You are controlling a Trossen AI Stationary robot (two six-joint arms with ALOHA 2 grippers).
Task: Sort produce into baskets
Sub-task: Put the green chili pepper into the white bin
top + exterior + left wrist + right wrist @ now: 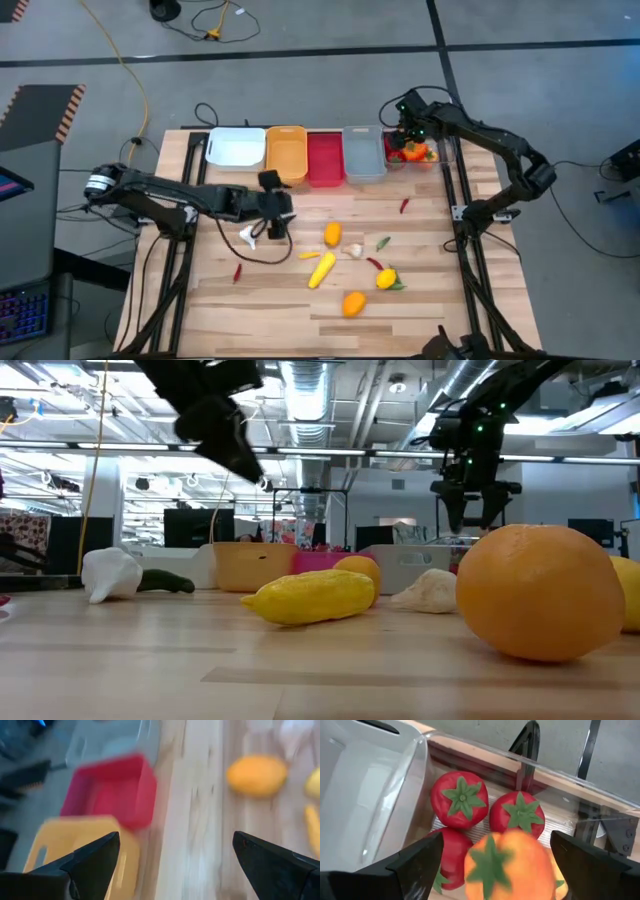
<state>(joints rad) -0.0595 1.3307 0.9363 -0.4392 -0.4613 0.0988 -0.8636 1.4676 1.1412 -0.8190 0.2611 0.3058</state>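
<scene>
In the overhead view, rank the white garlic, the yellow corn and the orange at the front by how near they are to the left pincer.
1. White garlic: nearest, just beside the left pincer.
2. Yellow corn: mid-table, farther toward the front.
3. Orange: farthest, near the front edge.

Bin row [325,155] blocks table's 12 o'clock edge. Produce cluster [350,265] clutters centre toward 4 o'clock. Bare wood [200,300] at 7–8 o'clock free, lone chilli [237,271] aside.
</scene>
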